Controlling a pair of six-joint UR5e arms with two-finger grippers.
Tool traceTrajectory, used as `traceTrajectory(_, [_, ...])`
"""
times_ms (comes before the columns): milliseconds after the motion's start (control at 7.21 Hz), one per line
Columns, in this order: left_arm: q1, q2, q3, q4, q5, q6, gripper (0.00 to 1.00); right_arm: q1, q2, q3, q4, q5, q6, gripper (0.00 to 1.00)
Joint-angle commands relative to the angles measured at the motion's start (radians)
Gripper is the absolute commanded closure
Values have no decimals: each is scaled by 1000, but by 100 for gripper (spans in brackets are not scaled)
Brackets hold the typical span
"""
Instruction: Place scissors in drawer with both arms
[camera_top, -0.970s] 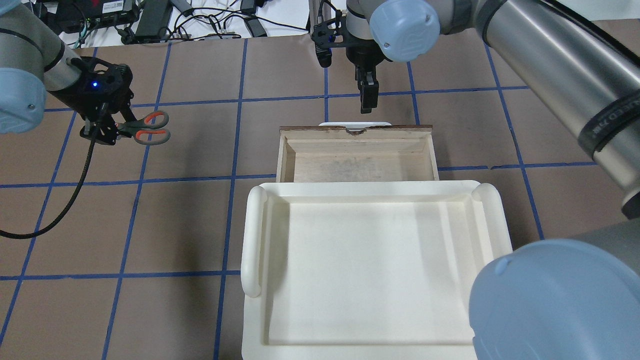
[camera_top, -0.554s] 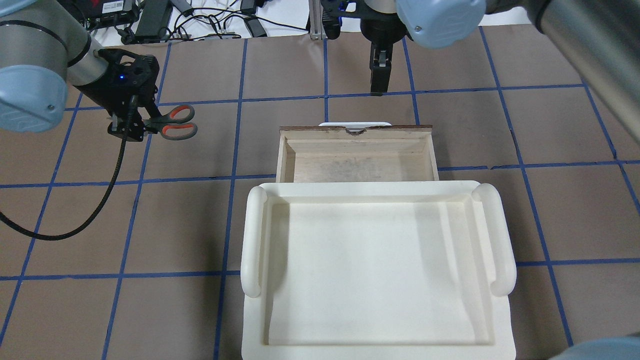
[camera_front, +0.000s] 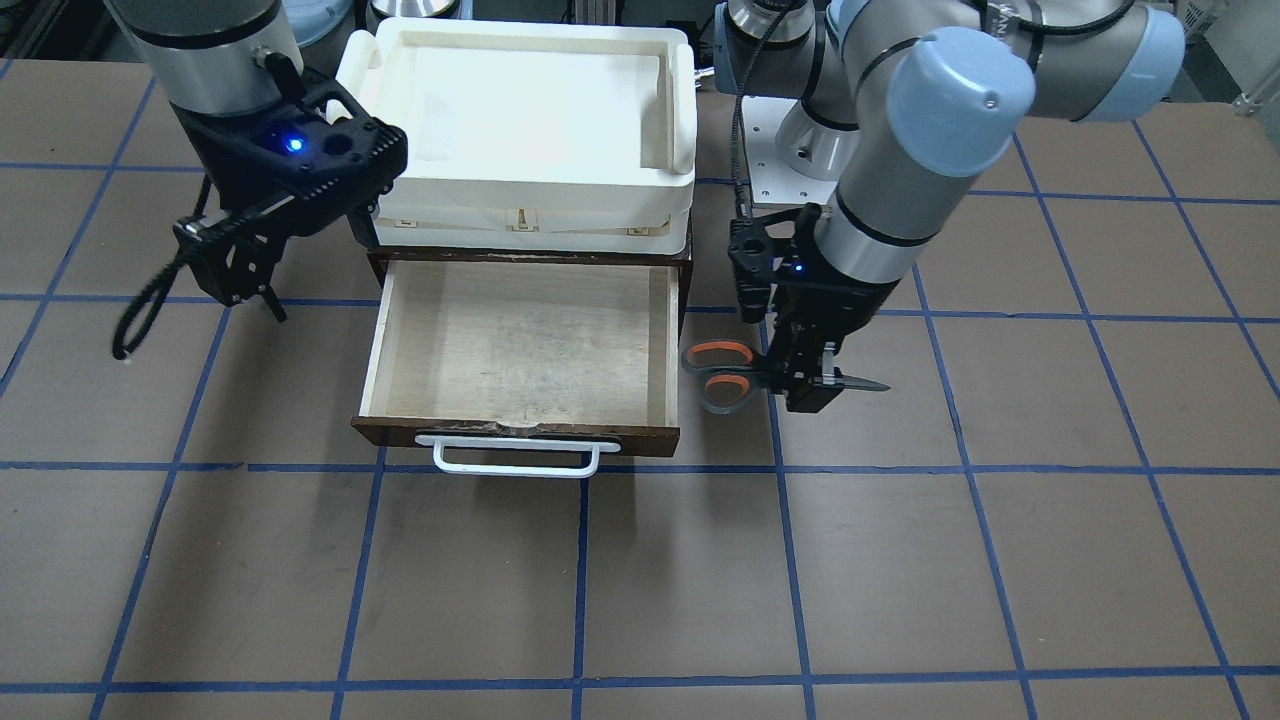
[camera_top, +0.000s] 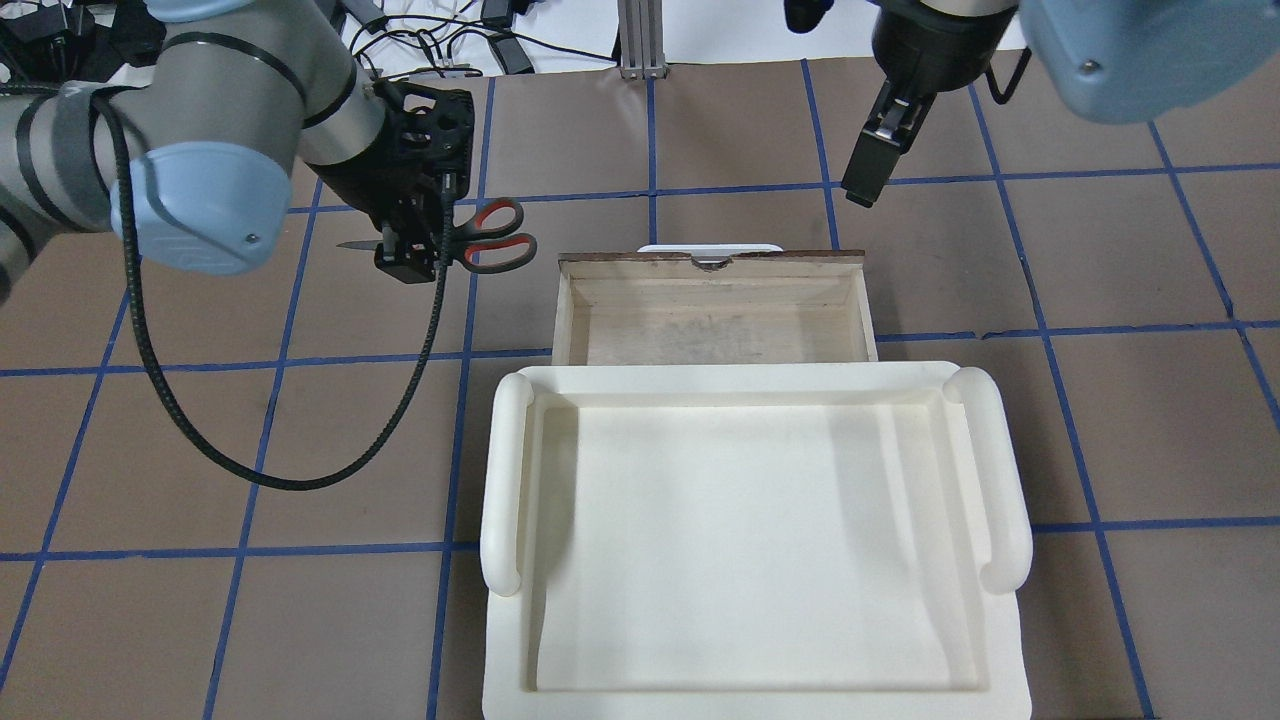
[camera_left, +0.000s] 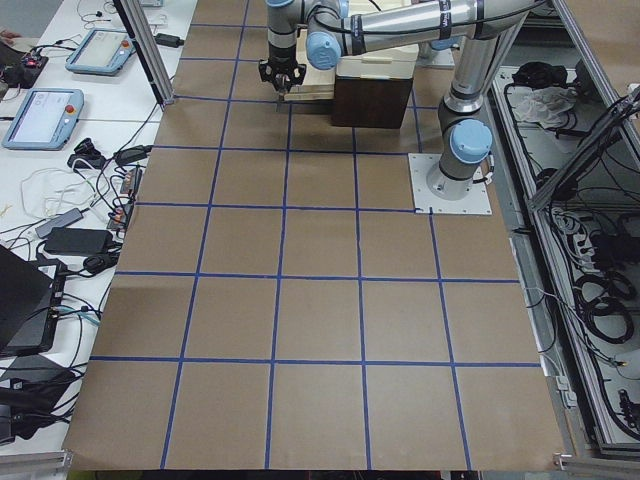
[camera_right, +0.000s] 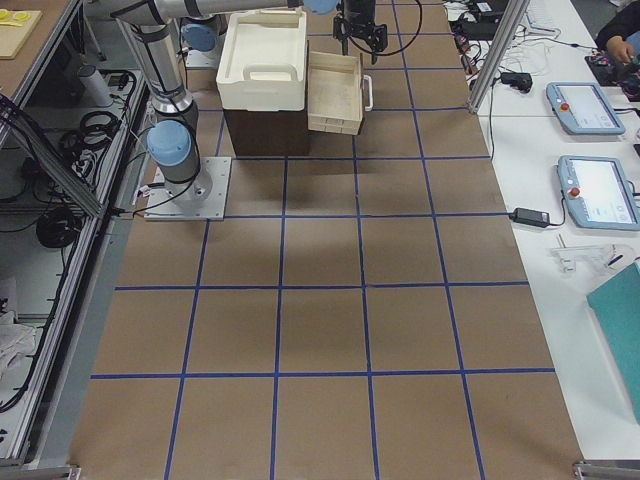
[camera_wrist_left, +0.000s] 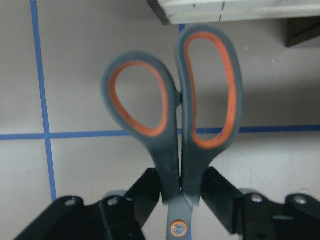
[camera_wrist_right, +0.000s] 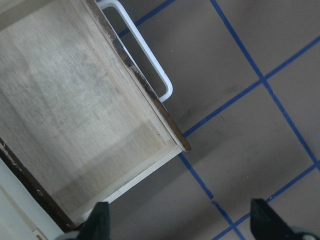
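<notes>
**A:** Far left: the left gripper (camera_top: 410, 248) is clamped tight on the scissors (camera_top: 485, 238) near the pivot, handles pointing at the drawer (camera_top: 563, 310)!

**B:** Held above the table (camera_top: 300, 450), just beside the drawer's left wall, not inside. Drawer's pulled open.

**A:** Over right, the right gripper (camera_top: 866, 175) hovers off the front corner, fingers spread wide apart.

scissors (camera_wrist_left: 172, 150): your left wrist view cuts the blades off at 6 o'clock.
drawer (camera_top: 865, 300): its back hides under the bin (camera_top: 505, 470).
right gripper (camera_wrist_right: 181, 222): you see only fingertips, at 6 o'clock.
</notes>
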Motion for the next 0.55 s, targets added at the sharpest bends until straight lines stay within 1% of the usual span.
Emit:
traceTrajectory(0, [-117, -11, 1, 10, -2, -172, 100, -24, -62, 16, 110, -10, 299, 0])
traceTrajectory(139, [-174, -19, 1, 11, -2, -235, 100, -25, -76, 16, 112, -80, 361, 0])
traceTrajectory(277, [-209, -36, 1, 23, 0, -293, 100, -25, -77, 17, 116, -89, 404, 0])
traceTrajectory(416, [-225, -62, 1, 55, -2, -353, 100, -30, -85, 16, 124, -85, 520, 0])
